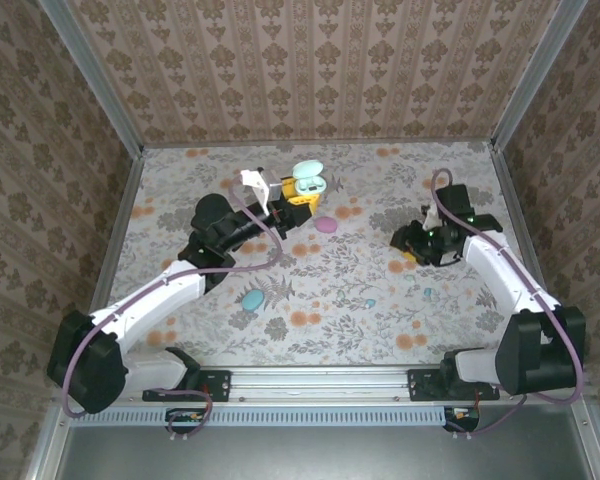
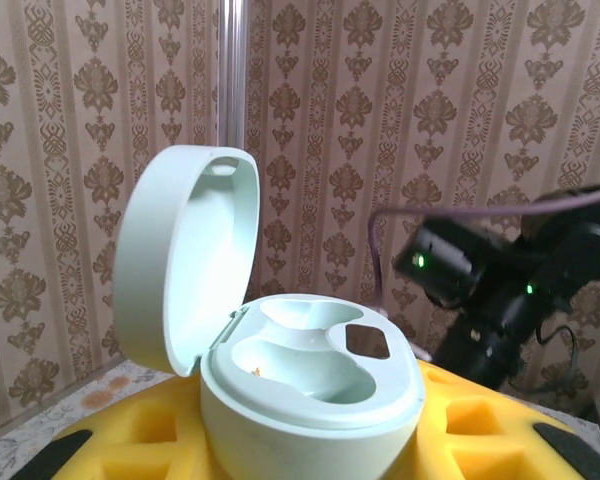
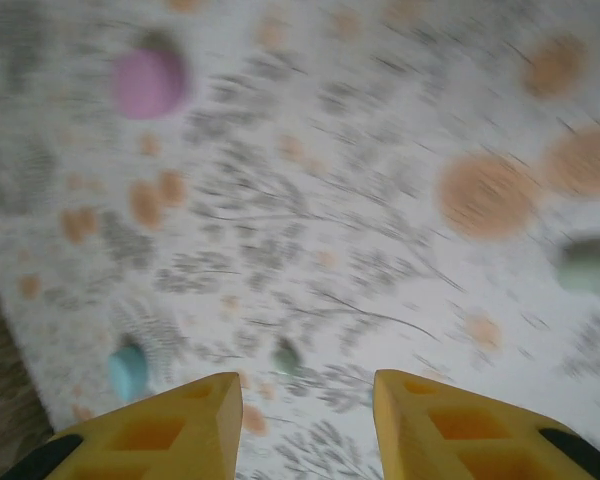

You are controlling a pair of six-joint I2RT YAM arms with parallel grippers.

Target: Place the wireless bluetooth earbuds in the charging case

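A closed pink case (image 1: 326,224) lies on the floral bench (image 1: 180,210) just in front of the left tool (image 1: 298,196), between the two arms. A closed blue case (image 1: 252,298) sits nearer the bases, beside the left forearm. The earbuds (image 1: 371,301) lie loose on the bench in the middle ground. One is a small mint-coloured dot, and a bluish bud (image 1: 427,293) lies close to the right arm, below the right tool (image 1: 410,250). That tool hangs over the bench with its yellow fingers (image 3: 180,430) apart and nothing between them. Its wrist view is blurred, with a small greenish bud showing on the surface just beyond the gap. Patterned walls (image 1: 320,70) close off the far side and both flanks, and a metal rail (image 1: 320,382) runs along the near edge. The centre and right far corner of the bench lie open. The left tool is closed on the mint charging case (image 2: 310,395), held upright off the bench near the far wall. Its lid (image 2: 185,255) is swung open toward the far wall and its moulded hollows are bare.
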